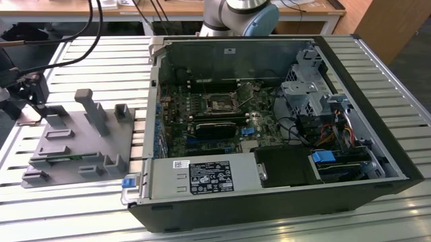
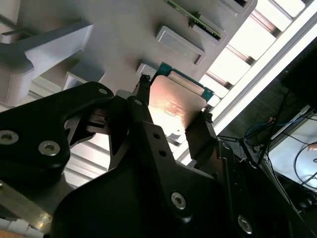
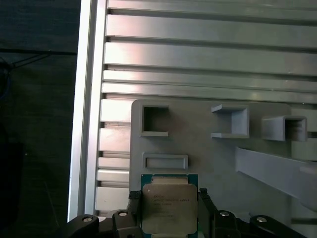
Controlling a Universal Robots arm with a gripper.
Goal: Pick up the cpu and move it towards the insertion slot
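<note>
Two dark fingers (image 3: 133,204) pinch the cpu (image 3: 168,208) by opposite edges, one pressed to each side, and you see its silvery top and green rim in both wrist views. The cpu hangs over the edge of the gray plate (image 3: 213,163), just beside a shallow rectangular frame (image 3: 165,161) moulded on it. You cannot tell whether it touches the plate or is clear of it. In the second wrist view a green strip (image 2: 195,19) lies in a holder farther along the plate. The plate rests on the slatted metal table (image 3: 208,49).

In the exterior view you find the fingers and cpu at the plate's edge on the exterior view's left. The open case (image 1: 202,217) lies on the table toward the exterior view's right, just beside the plate. Your slot (image 1: 221,104) is the small square socket with a silvery frame on the green board (image 1: 263,133) inside the case, well apart from the cpu. A long black part (image 1: 215,130) sits on the board just on the near side of the slot, and the arm's base (image 1: 244,12) stands beyond the case's far wall.
</note>
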